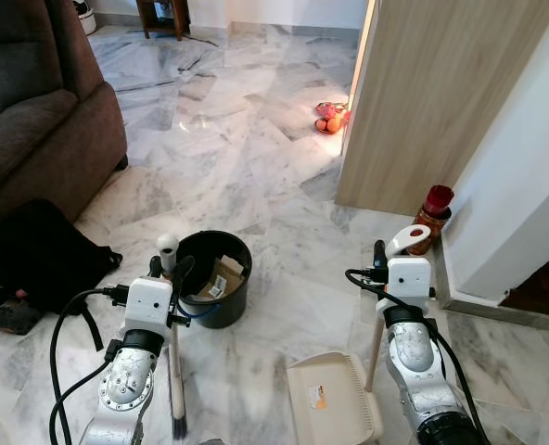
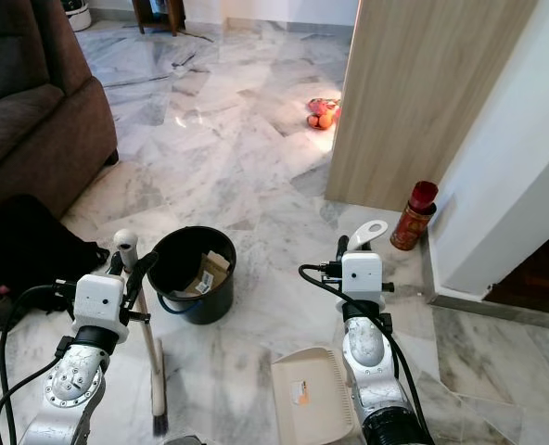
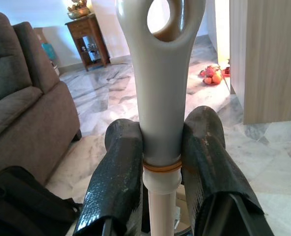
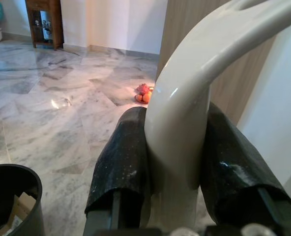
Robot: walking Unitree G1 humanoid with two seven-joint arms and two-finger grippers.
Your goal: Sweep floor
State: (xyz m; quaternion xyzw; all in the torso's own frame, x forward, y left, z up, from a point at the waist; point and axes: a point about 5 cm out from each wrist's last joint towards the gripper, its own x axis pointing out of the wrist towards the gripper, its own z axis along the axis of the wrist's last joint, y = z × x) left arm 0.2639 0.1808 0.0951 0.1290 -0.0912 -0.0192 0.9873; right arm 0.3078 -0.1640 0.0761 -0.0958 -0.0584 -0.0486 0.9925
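Observation:
My left gripper (image 1: pixel 169 268) is shut on the grey top of a broom handle (image 3: pixel 160 73), which stands upright in front of me. The broom's stick runs down to a narrow brush head (image 1: pixel 178 400) on the marble floor. My right gripper (image 1: pixel 383 252) is shut on the cream looped handle (image 4: pixel 194 64) of a dustpan. The dustpan's pan (image 1: pixel 335 400) rests on the floor between my arms, nearer the right one. Both pairs of black fingers press against their handles in the wrist views.
A black bin (image 1: pixel 203 306) holding cardboard scraps stands just ahead of the broom. A brown sofa (image 1: pixel 33 111) and a black bag (image 1: pixel 43 250) lie to the left. A wooden panel (image 1: pixel 441 93), a red canister (image 1: pixel 432 218) and a white wall (image 1: pixel 525 185) stand to the right. Fruit (image 1: pixel 330 118) lies farther off.

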